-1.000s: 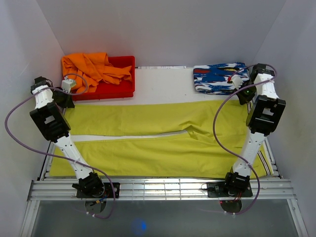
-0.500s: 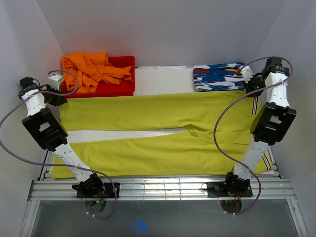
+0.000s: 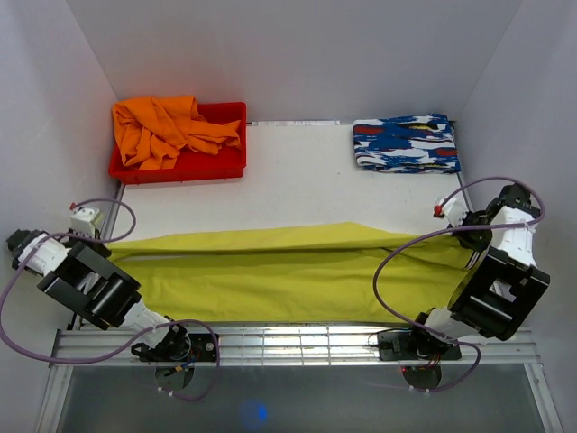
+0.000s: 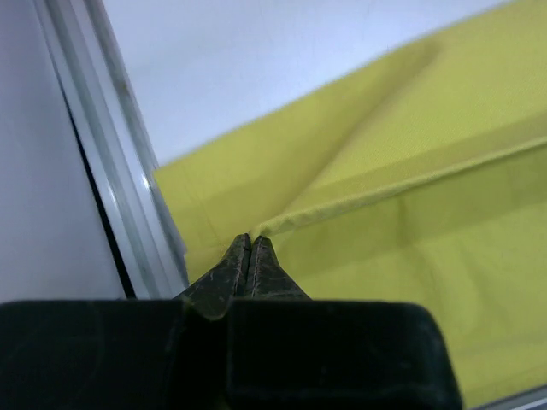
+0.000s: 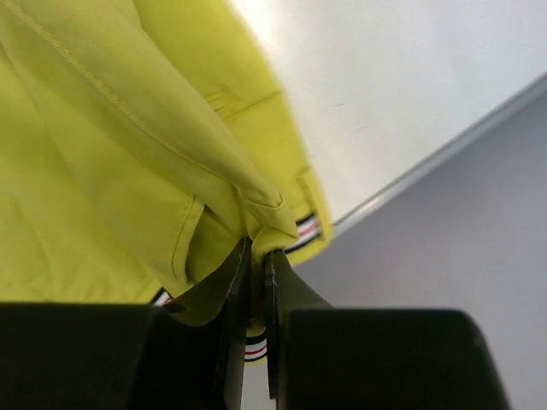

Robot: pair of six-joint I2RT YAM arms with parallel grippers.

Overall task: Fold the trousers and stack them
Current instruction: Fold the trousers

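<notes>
Top external view shows the trousers [image 3: 288, 275] lying across the near part of the worktop [image 3: 297, 194], from the left edge almost to the right edge. They are being doubled along their length, with the far half held up and not yet laid on the near half, and the far edge makes a long, slightly curved line. The near edge is just beside the metal rail at the front.

At the left end, the left pincer [image 3: 96, 242] is raised off the worktop at the corner of the cloth. In the left wrist view its two fingers [image 4: 267, 272] are pressed together with no gap, and the hem of the upper layer comes right to their tips, so it is closed on the trousers there. Beside it is the aluminium frame of the worktop edge.

At the right end, the right pincer [image 3: 471, 236] is also raised, at the bunched end of the cloth. In the right wrist view its jaws are nearly closed with yellow cloth pinched between them. The striped waistband [image 5: 308, 229] shows just beside the tips and again below them.

At the far left corner stands a red bin [image 3: 225, 164] with an orange garment [image 3: 162, 128] heaped in it and hanging over its left side. At the far right lies a folded patterned cloth [image 3: 406, 142] in blue, white and red. Both are well apart from the trousers.
</notes>
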